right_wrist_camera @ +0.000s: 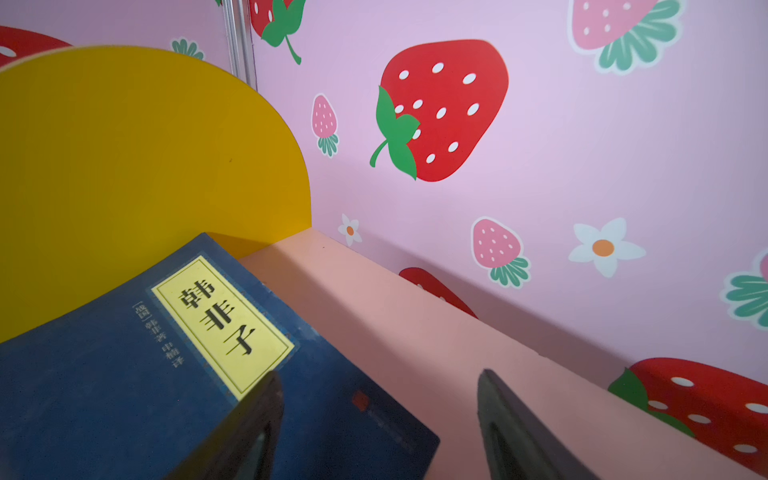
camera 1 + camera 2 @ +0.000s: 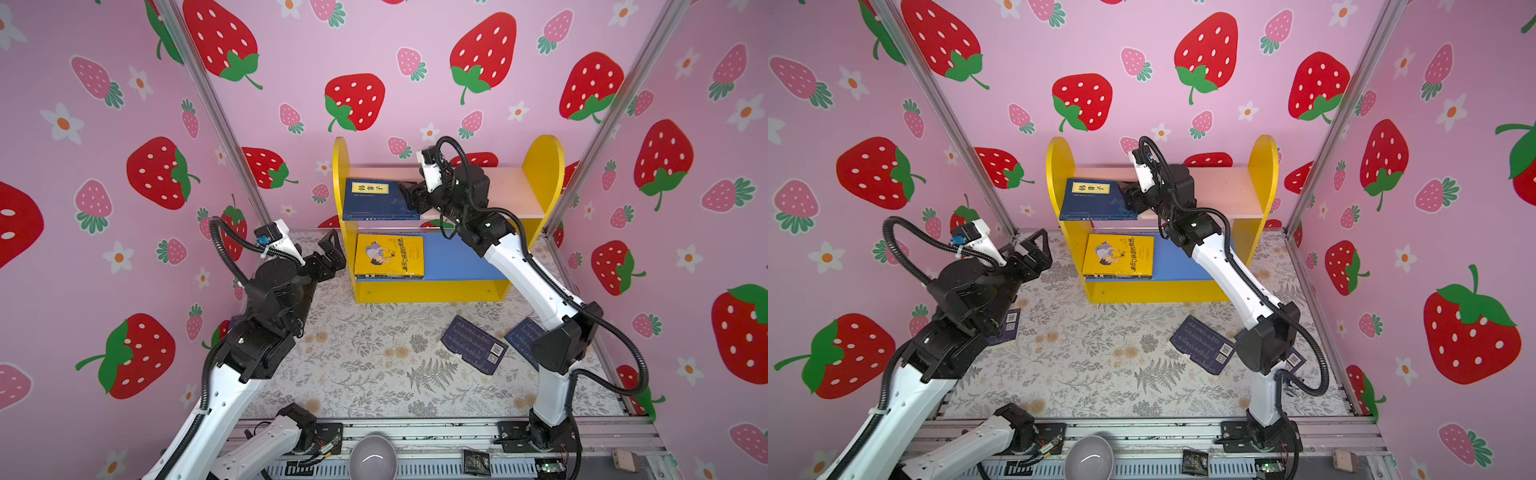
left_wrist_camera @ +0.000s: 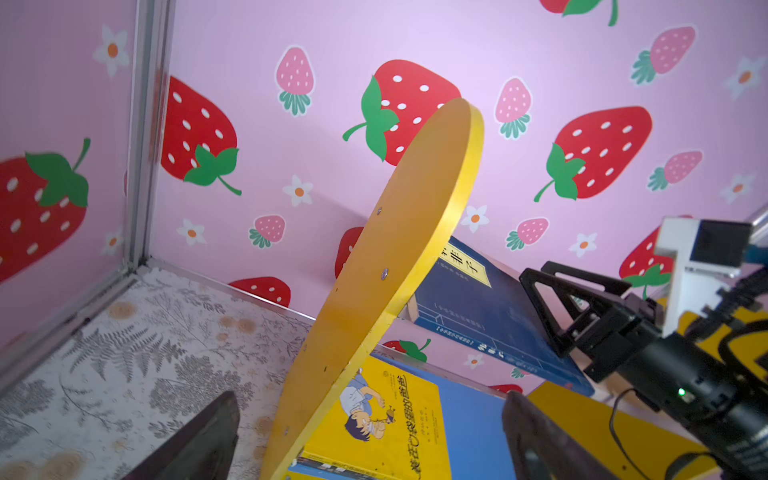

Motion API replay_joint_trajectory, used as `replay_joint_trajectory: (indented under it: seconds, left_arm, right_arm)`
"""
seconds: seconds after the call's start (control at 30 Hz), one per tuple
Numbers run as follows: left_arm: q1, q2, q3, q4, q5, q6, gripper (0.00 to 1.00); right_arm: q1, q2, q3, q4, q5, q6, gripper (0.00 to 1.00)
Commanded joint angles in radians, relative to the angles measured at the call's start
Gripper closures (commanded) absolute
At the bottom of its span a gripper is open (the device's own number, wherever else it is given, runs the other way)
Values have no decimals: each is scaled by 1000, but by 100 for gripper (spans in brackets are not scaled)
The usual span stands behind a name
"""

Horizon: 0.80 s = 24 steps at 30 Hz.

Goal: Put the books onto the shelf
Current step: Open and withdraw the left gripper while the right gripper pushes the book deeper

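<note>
The right claw (image 2: 409,195) is seen over the pale pink upper board (image 2: 507,187) of the shelf (image 2: 544,166), with its jaws spread and nothing pinched. In the right wrist view one finger (image 1: 249,424) is found above the near corner of the navy book (image 1: 124,395), and the other above bare board beside it. Whether the cover is touched cannot be told. The navy book is laid flat on that board and reaches from this claw to the yellow side panel (image 3: 395,249) beyond it.

The left claw (image 2: 334,251) is poised in the air just outside that same panel, its jaws spread wide and empty. Just past the panel from this claw, the yellow book (image 2: 388,255) is seen on top of a small stack on the blue lower board (image 2: 461,257), below the right claw.

On the flowered cloth (image 2: 374,374), well behind the right claw and towards its arm's base, a face-down navy book (image 2: 473,345) is laid. A second loose book (image 2: 523,334) is seen just beside it, partly hidden by the right arm. A third loose book (image 2: 1009,330) is glimpsed under the left arm, behind the left claw.
</note>
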Motion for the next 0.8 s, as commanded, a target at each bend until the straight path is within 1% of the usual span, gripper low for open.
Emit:
replay_joint_trajectory:
  seconds: [0.0,0.07,0.1,0.13,0.2,0.27,0.3,0.37,0.43,0.5,0.6,0.77]
  left_arm:
    - [20,-44,-32,-70,124,225,1]
    - [27,-68,-57,-61,170,283,1]
    - [29,-74,-66,-53,190,306,1]
    - [32,-75,-72,-41,202,322,1]
    - [41,-69,-86,-6,247,355,1]
    - [57,-46,-95,38,305,383,2]
    - [66,-34,-96,55,321,391,3]
    - [82,-2,-91,80,330,398,3]
    - [105,23,-85,105,365,400,3]
    - [138,49,-77,140,435,398,3]
    - [181,99,-54,167,504,391,6]
    - [271,159,-48,231,662,331,11]
  right_arm:
    - [3,-136,-145,260,121,-10,22]
    - [4,-215,-239,394,122,-18,19]
    - [4,-258,-278,439,116,-17,14]
    - [4,-279,-292,450,105,-17,14]
    - [3,-337,-331,431,50,-23,12]
    - [2,-402,-394,404,-34,-31,10]
    - [3,-440,-444,387,-86,-34,10]
    - [2,-498,-521,360,-146,-36,9]
    - [3,-556,-620,343,-153,-30,10]
    - [2,-604,-709,337,-164,-30,11]
    - [3,-623,-783,337,-166,-23,15]
    - [10,-571,-799,391,-217,-8,20]
